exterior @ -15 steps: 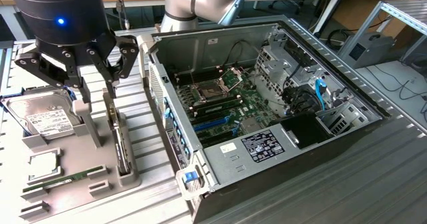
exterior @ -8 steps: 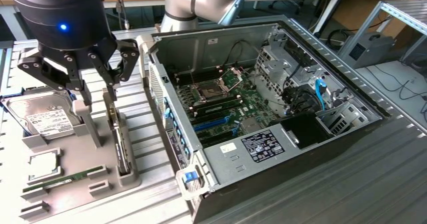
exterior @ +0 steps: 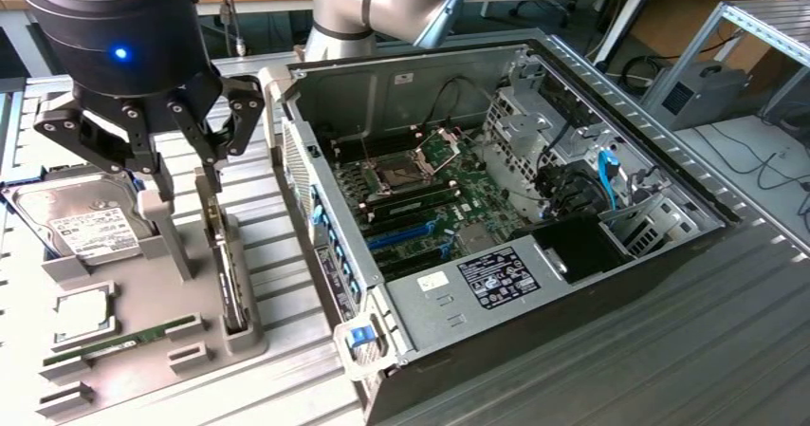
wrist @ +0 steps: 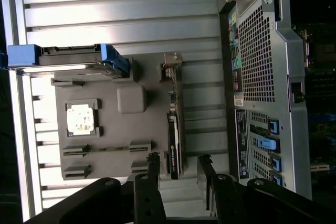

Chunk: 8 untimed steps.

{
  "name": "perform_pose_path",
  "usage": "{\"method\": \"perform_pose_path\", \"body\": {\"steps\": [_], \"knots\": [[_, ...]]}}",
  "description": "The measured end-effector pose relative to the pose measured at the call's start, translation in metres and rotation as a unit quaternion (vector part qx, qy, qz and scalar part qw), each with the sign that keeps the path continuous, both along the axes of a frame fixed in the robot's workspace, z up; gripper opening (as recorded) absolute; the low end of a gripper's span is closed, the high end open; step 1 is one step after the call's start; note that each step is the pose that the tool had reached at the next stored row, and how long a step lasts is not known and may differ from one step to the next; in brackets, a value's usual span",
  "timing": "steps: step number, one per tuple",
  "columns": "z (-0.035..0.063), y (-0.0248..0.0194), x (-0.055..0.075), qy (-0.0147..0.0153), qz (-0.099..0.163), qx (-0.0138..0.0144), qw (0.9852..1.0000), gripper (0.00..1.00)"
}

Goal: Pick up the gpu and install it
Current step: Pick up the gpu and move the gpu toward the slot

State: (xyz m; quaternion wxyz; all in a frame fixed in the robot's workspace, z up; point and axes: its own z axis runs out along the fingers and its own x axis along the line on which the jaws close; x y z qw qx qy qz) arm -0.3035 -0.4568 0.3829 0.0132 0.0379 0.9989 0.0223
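End effector [wrist: 178,160] partly open, hovering just above gpu [wrist: 174,135] standing on edge in gray holder [wrist: 131,129].

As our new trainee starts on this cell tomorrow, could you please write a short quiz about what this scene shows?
1. True or false: the graphics card already sits inside the computer case.
2. Multiple choice: the tool is A) open, hovering over the graphics card; B) shut on the graphics card; C) reaching inside the computer case.
3. Short answer: which boxy part with a white label shares the gray holder with the graphics card?
Key: 1 false, it stands on edge in the gray holder; 2 A; 3 the hard drive.
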Motion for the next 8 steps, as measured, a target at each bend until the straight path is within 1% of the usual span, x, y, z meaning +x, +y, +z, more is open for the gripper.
{"method": "perform_pose_path", "body": {"steps": [4,8], "knots": [[-0.0039,0.0000,0.000,0.0001,0.000,-0.0001,1.0000,0.42],[-0.0118,0.0000,0.000,0.0001,0.000,-0.0001,1.0000,0.42]]}}
